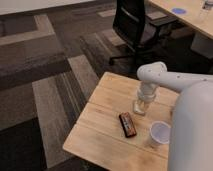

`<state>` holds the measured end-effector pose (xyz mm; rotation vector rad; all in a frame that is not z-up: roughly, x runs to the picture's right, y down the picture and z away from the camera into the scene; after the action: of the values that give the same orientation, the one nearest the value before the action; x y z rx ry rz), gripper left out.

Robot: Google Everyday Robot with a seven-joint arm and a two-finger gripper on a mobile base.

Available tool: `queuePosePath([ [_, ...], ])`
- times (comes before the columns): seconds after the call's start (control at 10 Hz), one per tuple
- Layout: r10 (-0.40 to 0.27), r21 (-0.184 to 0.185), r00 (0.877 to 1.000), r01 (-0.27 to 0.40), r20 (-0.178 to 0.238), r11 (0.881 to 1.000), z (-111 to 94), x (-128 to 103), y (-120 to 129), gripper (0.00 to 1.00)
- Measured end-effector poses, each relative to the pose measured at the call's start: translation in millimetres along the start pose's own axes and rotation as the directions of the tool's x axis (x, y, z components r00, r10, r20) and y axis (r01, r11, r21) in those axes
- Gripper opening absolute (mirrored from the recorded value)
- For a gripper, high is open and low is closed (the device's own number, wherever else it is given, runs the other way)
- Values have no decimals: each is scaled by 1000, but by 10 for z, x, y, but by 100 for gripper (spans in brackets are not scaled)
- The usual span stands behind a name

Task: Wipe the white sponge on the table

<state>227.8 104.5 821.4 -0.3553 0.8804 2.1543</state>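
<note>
Camera view. Looked down at an angle on the table (pixel 98 131), a small light wooden one with a plank top and grain lines, set on dark carpet (pixel 30 145) crossed by paler grey bands. Found the robot's white arm (pixel 159 76) extended from the right edge, bent at a rounded joint over the far half of the top and turned straight down from there. Found the gripper (pixel 141 106) at the lower end of that arm, low over the planks, near the middle of the table's right half. Made out the white sponge (pixel 136 107) as a pale, soft-edged block right at the gripper's tip, resting on the wood or very close to it. Found the gripper shut, but could not tell whether it had the sponge clamped or was only above it. Noted a dark red-black rectangular bar (pixel 128 123) lying flat on the planks just in front of the gripper, toward the camera, slanted across the grain and apart from the sponge. Noted a white cup (pixel 159 134) standing upright to the right of the bar, close beside the robot's broad white body (pixel 194 131), which hid the table's near-right corner. Beyond the table, saw a black office chair (pixel 131 26), and behind it a larger pale desk (pixel 196 21) with a blue disc (pixel 178 10) on its top.
</note>
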Motion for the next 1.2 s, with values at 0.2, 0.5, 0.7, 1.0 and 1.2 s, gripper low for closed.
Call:
queuePosePath([
  [0.2, 14, -1, 1000, -14, 7, 1000, 4, -115, -25, 0],
  [0.5, -15, -2, 1000, 15, 8, 1000, 67, -379, 58, 0],
  [0.7, -57, -3, 998, 57, -17, 998, 156, -382, 197, 0],
  [1.0, -175, -18, 983, 174, -58, 985, 251, -270, 603, 0],
  [1.2, -345, -29, 936, 344, -63, 939, 264, -178, 1131, 0],
])
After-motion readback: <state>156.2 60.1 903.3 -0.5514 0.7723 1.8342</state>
